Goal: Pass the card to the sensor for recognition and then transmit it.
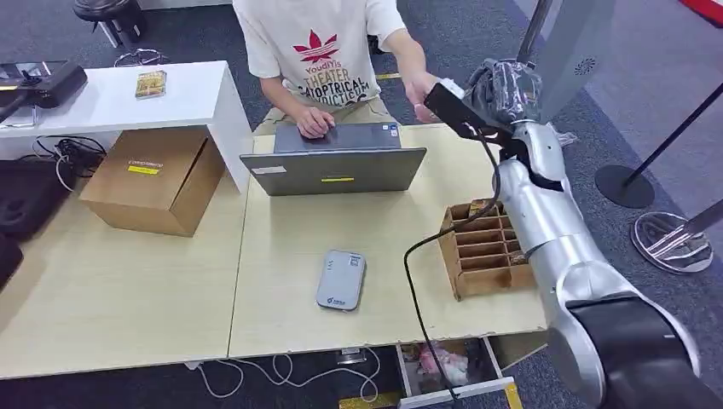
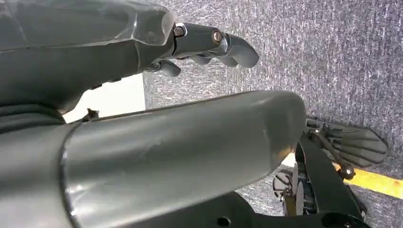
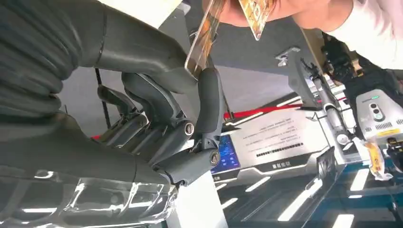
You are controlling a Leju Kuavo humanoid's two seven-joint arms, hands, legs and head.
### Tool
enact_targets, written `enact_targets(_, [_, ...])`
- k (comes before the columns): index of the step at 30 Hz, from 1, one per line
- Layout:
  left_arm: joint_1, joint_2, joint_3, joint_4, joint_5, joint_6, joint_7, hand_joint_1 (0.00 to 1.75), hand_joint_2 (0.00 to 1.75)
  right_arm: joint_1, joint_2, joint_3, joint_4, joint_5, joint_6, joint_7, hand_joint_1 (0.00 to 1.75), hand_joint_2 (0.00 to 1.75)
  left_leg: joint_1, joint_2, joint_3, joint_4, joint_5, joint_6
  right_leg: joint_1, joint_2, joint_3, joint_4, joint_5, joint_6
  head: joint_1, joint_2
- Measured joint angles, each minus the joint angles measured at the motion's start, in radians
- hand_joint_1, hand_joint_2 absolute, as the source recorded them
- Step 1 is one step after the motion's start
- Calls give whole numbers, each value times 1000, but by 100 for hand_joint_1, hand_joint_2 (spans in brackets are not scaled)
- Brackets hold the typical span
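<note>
My right hand [image 1: 505, 89] is raised over the far right of the table, beside the hand [image 1: 420, 89] of a person seated behind the laptop. In the right wrist view this hand [image 3: 190, 109] pinches an orange patterned card [image 3: 203, 35] between thumb and a finger. The person's fingers [image 3: 233, 12] touch the card's far end and hold a second patterned card [image 3: 257, 15]. The grey sensor [image 1: 341, 279] lies flat on the near middle of the table. My left hand [image 2: 211, 43] hangs over grey carpet, fingers apart, holding nothing.
An open laptop [image 1: 334, 168] stands between the person and the sensor. A wooden compartment box [image 1: 480, 250] sits under my right forearm, a cardboard box [image 1: 152, 180] at the left. A white side table [image 1: 102, 104] carries another card [image 1: 151, 83]. A black cable [image 1: 415, 281] hangs from my wrist.
</note>
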Motion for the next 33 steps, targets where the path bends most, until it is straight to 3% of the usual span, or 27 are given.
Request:
enact_targets(3, [0, 0, 0, 0, 0, 1, 3, 0, 0, -2, 5, -4, 9, 1, 0, 0, 175, 175, 0, 0, 0, 0, 0, 0, 0, 0, 0, 0, 0, 0, 0, 0])
enact_targets(4, [0, 0, 0, 0, 2, 2, 3, 0, 0, -4, 11, -6, 20, 1, 0, -2, 10, 175, 0, 0, 0, 0, 0, 0, 0, 0, 0, 0, 0, 0, 0, 0])
enact_targets(5, [0, 0, 0, 0, 2, 2, 3, 0, 0, -5, 12, -6, 22, 1, 0, -2, 0, 175, 0, 0, 0, 0, 0, 0, 0, 0, 0, 0, 0, 0, 0, 0])
enact_targets(18, [0, 0, 2, 0, 3, 2, 2, 0, 0, 0, 22, -18, 41, -3, -35, -28, 0, 175, 0, 0, 0, 0, 0, 0, 0, 0, 0, 0, 0, 0, 0, 0])
enact_targets(25, [0, 0, 5, 0, 0, 3, 2, 0, 0, 54, 23, -44, -5, -54, -48, -64, 0, 175, 0, 0, 0, 0, 0, 0, 0, 0, 0, 0, 0, 0, 0, 0])
enact_targets(33, [0, 0, 19, 0, 1, 11, 2, 0, 0, 170, 50, -110, -157, -307, 87, -129, 0, 175, 0, 0, 0, 0, 0, 0, 0, 0, 0, 0, 0, 0, 0, 0])
